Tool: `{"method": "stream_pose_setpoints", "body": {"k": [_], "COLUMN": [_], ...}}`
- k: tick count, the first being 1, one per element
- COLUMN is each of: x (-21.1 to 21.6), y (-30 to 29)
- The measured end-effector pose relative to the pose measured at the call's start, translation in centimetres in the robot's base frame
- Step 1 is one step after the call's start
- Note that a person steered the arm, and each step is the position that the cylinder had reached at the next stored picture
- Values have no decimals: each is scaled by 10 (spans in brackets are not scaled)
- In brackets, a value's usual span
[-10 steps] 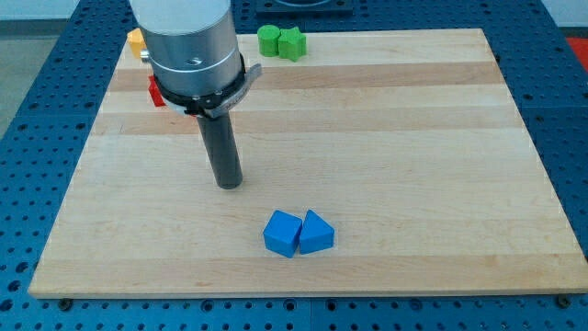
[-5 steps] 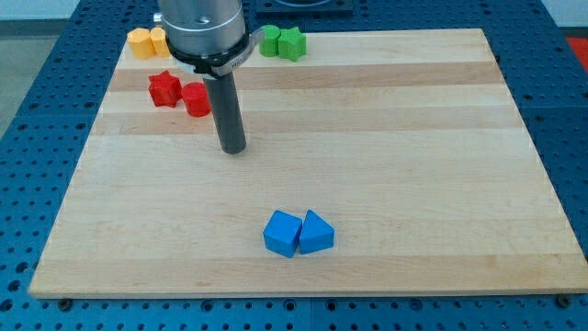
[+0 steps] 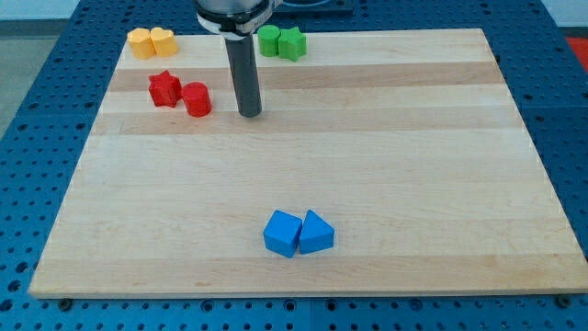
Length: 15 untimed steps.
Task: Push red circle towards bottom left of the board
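The red circle [image 3: 197, 98] is a short red cylinder at the board's upper left. A red star-shaped block [image 3: 164, 88] touches its left side. My tip [image 3: 249, 114] rests on the board to the right of the red circle, a small gap apart from it. The dark rod rises from there to the view's top edge.
Two yellow blocks [image 3: 150, 41] sit at the board's top left corner. Two green blocks [image 3: 280, 40] sit at the top edge, right of the rod. A blue cube [image 3: 281, 233] and a blue triangle [image 3: 316, 233] lie together near the bottom centre. The wooden board [image 3: 413, 165] lies on a blue perforated table.
My tip has moved up and to the right, from the board's middle left to beside the red circle. The arm no longer hides the red and yellow blocks. No block has moved.
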<state>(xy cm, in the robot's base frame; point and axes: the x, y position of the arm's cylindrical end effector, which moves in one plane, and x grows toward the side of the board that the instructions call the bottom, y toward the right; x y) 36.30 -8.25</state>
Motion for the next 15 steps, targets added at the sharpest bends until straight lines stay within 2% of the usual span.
{"method": "stream_pose_setpoints", "body": {"k": [1,3,4,5,7,9,11,13,14,15], "x": [-9,-54,-54,-32,37,78,69,30,33,57], "y": [-7,-11,-45,-70,-78,-82,-66,-61,-91,-109]}}
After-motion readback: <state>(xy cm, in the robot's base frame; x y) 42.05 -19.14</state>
